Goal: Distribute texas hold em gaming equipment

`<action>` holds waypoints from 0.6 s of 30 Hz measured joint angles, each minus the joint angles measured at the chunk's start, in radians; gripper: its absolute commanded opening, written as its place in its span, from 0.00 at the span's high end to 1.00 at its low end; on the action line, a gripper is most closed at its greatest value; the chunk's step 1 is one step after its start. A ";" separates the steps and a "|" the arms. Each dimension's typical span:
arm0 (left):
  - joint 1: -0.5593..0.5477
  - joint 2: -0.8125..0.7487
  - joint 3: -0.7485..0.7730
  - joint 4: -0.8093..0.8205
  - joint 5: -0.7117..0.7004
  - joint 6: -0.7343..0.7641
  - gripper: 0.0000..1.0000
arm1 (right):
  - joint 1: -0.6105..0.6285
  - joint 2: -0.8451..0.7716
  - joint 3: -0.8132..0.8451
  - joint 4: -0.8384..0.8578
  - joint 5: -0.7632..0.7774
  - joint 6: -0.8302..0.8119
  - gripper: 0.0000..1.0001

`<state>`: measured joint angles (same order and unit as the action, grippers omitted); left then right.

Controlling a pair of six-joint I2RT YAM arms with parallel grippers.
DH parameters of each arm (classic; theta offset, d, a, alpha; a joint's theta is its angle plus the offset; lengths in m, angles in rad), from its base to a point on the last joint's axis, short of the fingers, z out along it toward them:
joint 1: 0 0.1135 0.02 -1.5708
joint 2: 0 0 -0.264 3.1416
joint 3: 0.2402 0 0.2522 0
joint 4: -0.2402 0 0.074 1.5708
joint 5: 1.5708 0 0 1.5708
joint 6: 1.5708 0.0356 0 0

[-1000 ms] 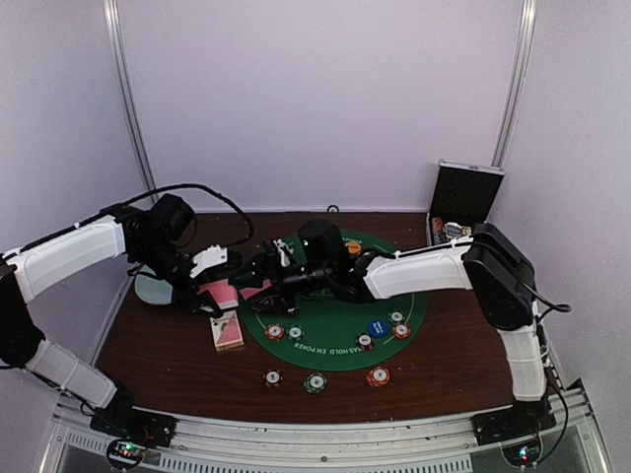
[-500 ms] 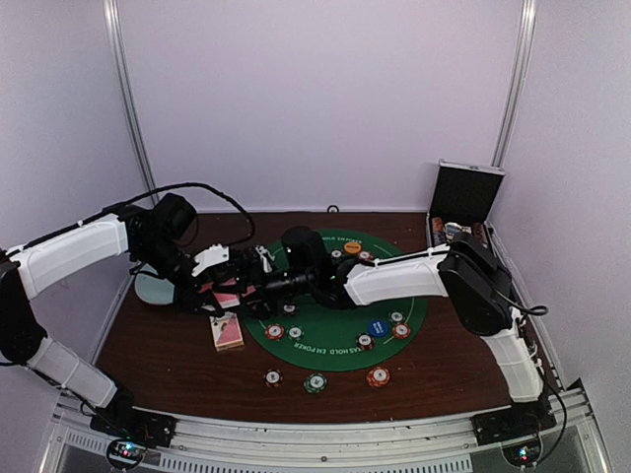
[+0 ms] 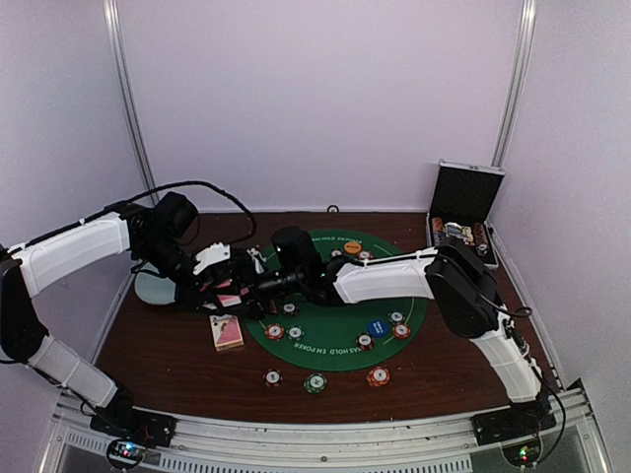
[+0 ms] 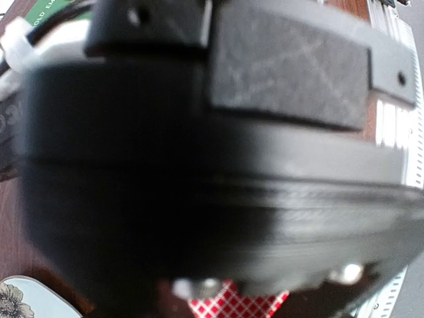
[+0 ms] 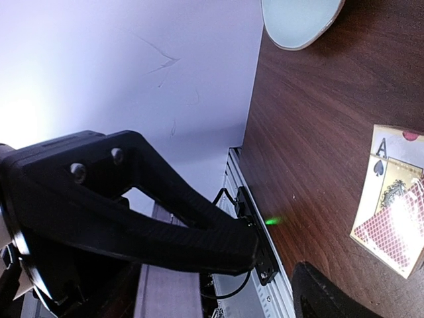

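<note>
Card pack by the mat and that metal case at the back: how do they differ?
The card pack lies flat beside the left edge of the mat; the case sits at the far right with its lid raised. The pack is small and red-patterned; the case is larger, silver-edged and black inside. Both are rectangular.

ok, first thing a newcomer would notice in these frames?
The two arms meet nose to nose over the left rim of the green mat, the left end effector shut on pink-red cards and the right end effector open right beside it. Then the striped chips scattered around the mat's near edge, and the open metal case at the far right.
</note>
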<state>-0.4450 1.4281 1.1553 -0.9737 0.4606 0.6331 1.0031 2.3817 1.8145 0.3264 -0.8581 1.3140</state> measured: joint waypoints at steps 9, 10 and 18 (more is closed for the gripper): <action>0.000 0.000 0.001 0.000 0.000 0.000 0.78 | -0.011 0.002 -0.016 0.017 -0.003 0.003 0.36; 0.000 0.000 0.001 0.000 0.000 0.000 0.78 | -0.013 0.001 -0.022 0.026 -0.002 0.003 0.37; 0.000 0.000 0.001 -0.002 -0.001 0.000 0.79 | -0.020 -0.027 -0.062 0.051 -0.002 0.001 0.45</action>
<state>-0.4450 1.4281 1.1561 -0.9756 0.4599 0.6327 0.9829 2.3543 1.7523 0.3779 -0.8604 1.3151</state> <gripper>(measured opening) 0.681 0.565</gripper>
